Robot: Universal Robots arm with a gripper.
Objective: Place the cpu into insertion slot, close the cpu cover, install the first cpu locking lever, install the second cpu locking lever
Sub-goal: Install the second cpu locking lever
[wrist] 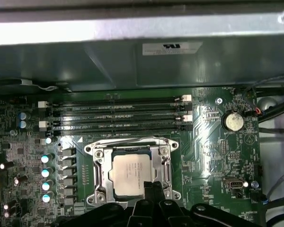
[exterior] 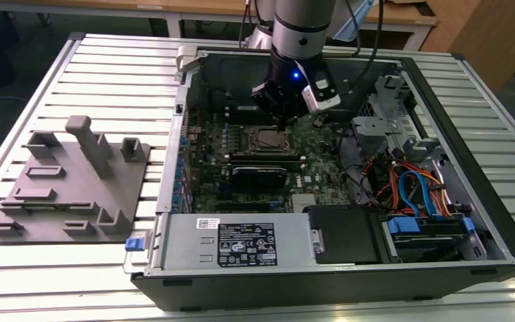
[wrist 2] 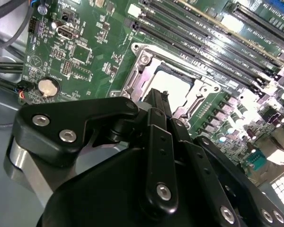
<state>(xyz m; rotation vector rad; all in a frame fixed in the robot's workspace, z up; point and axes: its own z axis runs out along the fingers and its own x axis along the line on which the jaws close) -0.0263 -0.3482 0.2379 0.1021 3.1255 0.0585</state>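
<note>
the cpu [wrist: 135,172] sits in the insertion slot [wrist: 98,176], lower centre of the first wrist view, cpu cover [wrist: 166,165] down. the hand [wrist: 151,187] hovers at its edge, fingers pinched together, grasping nothing.

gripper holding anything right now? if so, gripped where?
Nothing visibly held. The gripper sits low at the edge of the insertion slot, its tip narrow. The cpu is already seated, with the cpu cover down around it.
</note>
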